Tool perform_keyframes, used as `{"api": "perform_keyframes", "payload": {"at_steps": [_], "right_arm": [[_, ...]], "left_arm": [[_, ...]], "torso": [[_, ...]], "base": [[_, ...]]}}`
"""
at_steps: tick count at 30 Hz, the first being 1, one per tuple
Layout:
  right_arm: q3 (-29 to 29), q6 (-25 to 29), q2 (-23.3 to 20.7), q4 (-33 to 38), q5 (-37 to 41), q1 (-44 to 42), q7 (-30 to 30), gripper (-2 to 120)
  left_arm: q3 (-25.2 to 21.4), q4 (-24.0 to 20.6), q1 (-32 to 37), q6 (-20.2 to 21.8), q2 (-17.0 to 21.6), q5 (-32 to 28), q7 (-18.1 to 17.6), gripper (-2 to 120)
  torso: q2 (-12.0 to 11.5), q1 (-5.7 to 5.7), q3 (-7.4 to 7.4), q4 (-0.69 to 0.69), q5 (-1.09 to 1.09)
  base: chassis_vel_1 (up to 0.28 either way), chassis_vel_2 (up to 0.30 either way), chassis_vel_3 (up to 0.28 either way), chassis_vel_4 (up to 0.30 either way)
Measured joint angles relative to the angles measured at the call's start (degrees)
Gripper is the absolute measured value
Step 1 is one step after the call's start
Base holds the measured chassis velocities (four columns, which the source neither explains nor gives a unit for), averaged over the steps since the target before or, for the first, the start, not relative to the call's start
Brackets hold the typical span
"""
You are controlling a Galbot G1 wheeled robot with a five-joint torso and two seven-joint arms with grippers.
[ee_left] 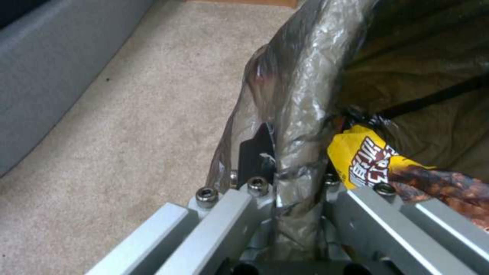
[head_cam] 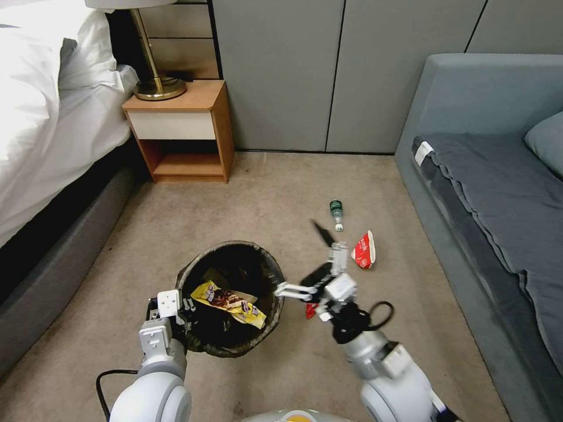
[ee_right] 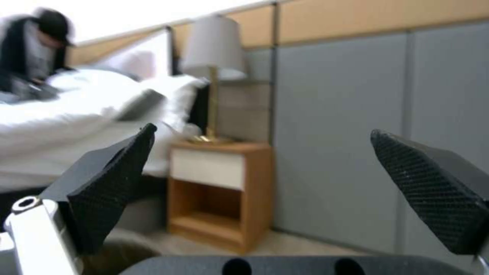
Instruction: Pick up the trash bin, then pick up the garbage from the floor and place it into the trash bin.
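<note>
1. Beige carpet (head_cam: pixel 258 199) covers the floor between a white-sheeted bed (head_cam: pixel 53 117) and a grey sofa (head_cam: pixel 487 176); a wooden nightstand (head_cam: pixel 182 132) carrying a brass lamp (head_cam: pixel 155 82) stands against the grey wall panels.
2. Left gripper (ee_left: pixel 298 187): fingers pinch the bag-covered rim of the trash bin (head_cam: pixel 231 296), one finger outside the wall and one inside.
3. Trash bin: lined with a dark bag, held at its near-left edge, with a yellow snack wrapper (head_cam: pixel 231 302) lying inside it.
4. Right gripper (head_cam: pixel 319 252): black fingers spread wide with nothing between them, positioned just beside the bin's right rim.
5. Garbage on the carpet: a red wrapper (head_cam: pixel 365 250) to the right of the right gripper and a white-capped bottle (head_cam: pixel 336 212) just beyond it, towards the wall.
</note>
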Motion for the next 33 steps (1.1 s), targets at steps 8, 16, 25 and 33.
{"api": "perform_keyframes", "payload": {"at_steps": [8,16,25,33], "right_arm": [[3.42,5.21,0.54,-3.70,-1.59,-4.91,0.65,100],[4.83,6.01,0.09,-5.25,-1.72,-5.16,0.46,100],[7.10,4.27,-0.59,-5.47,0.73,-1.08,0.26,100],[12.45,-2.49,-5.86,-10.15,6.95,10.57,-4.86,100]], "left_arm": [[-1.30,-0.21,-0.51,0.23,0.09,-1.44,-0.02,0],[-1.85,-0.85,-0.79,0.40,0.21,-2.09,-0.07,0],[-1.81,-1.27,-0.79,0.55,0.19,-2.13,-0.09,0],[-1.89,-1.28,-0.73,0.56,0.28,-2.20,-0.11,0]], "torso": [[0.00,0.00,0.00,0.02,0.01],[0.00,0.00,0.01,0.02,0.01],[0.00,0.00,0.01,0.00,0.01],[0.00,0.00,0.01,0.03,0.02]], "base": [[0.000,0.000,0.000,0.000],[0.000,0.000,0.000,0.000],[0.000,0.000,0.000,0.000],[0.000,0.000,0.000,0.000]]}}
